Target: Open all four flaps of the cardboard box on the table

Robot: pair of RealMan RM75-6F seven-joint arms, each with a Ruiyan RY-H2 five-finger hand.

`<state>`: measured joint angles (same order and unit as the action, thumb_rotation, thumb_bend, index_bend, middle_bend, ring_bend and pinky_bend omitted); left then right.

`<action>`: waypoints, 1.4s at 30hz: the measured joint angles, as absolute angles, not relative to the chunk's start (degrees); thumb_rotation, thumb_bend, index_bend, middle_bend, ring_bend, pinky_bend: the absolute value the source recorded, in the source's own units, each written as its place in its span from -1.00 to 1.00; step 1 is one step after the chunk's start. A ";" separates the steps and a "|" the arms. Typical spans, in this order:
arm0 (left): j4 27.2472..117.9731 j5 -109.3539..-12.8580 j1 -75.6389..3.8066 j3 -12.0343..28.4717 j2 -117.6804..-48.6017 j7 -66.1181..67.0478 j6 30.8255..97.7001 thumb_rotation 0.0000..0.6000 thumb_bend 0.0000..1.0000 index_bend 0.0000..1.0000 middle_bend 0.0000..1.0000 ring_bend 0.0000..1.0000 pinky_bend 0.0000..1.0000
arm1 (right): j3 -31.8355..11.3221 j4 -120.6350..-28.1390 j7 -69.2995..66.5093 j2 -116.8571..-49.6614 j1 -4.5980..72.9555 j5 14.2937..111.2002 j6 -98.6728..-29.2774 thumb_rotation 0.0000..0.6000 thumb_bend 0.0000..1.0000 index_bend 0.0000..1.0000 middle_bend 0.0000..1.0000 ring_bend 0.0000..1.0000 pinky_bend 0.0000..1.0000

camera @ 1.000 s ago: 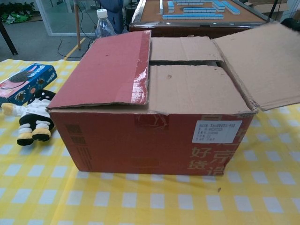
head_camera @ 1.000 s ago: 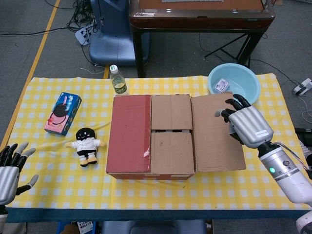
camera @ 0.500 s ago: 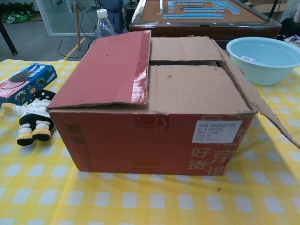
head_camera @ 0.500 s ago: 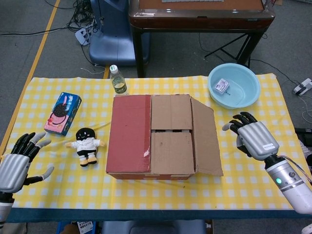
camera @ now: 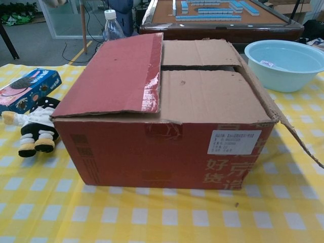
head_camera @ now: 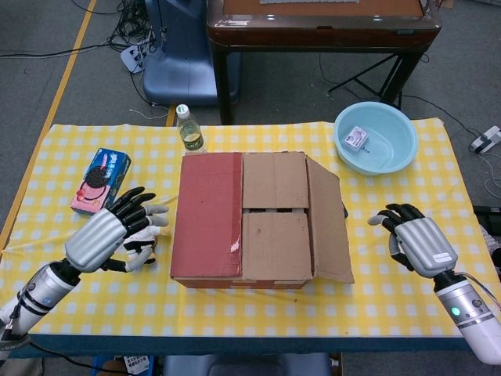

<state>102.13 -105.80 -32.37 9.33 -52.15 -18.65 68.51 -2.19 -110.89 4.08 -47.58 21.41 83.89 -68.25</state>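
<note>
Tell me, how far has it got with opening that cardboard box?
One of four is done: the right flap of the red-brown cardboard box hangs folded out over its side. The left hand hovers, fingers spread, beside the red left flap, which lies flat. The right hand holds nothing. The left flap and two plain brown inner flaps remain closed.

The head view looks steeply down from above the red-brown cardboard box, whereas the chest view faces its front wall closely from above the box's top, both sharing the box.
</note>
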 measured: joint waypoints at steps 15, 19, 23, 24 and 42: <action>105.12 -105.22 -49.81 12.56 -58.17 -10.11 50.01 -0.74 -0.12 -0.32 -0.54 -0.87 -1.00 | -4.25 -110.84 2.66 -46.58 20.62 83.02 -69.59 1.00 0.70 -0.41 -0.43 -0.67 -0.65; 106.10 -101.03 -52.38 13.75 -59.49 -6.45 46.33 -0.73 -0.12 -0.32 -0.54 -0.88 -1.00 | -4.52 -110.75 2.01 -46.09 20.39 82.93 -69.71 1.00 0.70 -0.41 -0.43 -0.67 -0.65; 106.83 -95.75 -54.41 14.93 -60.64 -2.09 43.24 -0.74 -0.12 -0.32 -0.54 -0.88 -1.00 | -4.69 -110.33 1.11 -45.96 20.10 82.98 -69.88 1.00 0.70 -0.41 -0.43 -0.67 -0.65; 106.96 -94.62 -54.83 15.13 -60.90 -1.15 42.65 -0.74 -0.12 -0.32 -0.54 -0.88 -1.00 | -4.73 -110.14 0.72 -45.98 20.03 83.03 -69.91 1.00 0.70 -0.41 -0.43 -0.67 -0.65; 106.95 -80.05 -60.42 14.01 -66.61 21.46 38.02 -0.72 -0.12 -0.19 -0.43 -0.87 -1.00 | -5.53 -107.94 -2.92 -46.49 19.25 83.28 -70.15 1.00 0.70 -0.41 -0.43 -0.67 -0.64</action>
